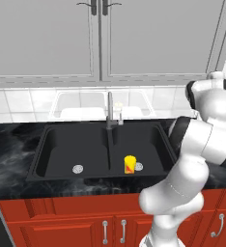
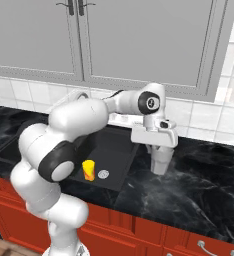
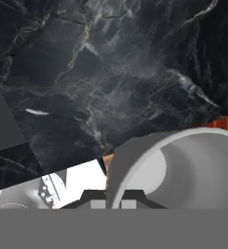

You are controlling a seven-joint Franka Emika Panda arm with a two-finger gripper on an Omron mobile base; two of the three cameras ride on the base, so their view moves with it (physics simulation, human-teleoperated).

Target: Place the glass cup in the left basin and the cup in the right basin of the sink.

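While the cup stood in the right basin, the glass cup hung over the counter.
Left basin held just 1 drain; farther right, the gripper pinched the glass cup at its rim, above black marble beside the sink.

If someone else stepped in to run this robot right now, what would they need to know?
Gripper: shut on the glass cup, held above the dark marble counter to the right of the sink.
The cup, yellow, stands upright in the right basin beside its drain.
The left basin holds nothing but its drain.
Done: the cup is in the right basin.
Left: carry the glass cup over to the left basin, set it down and let go.
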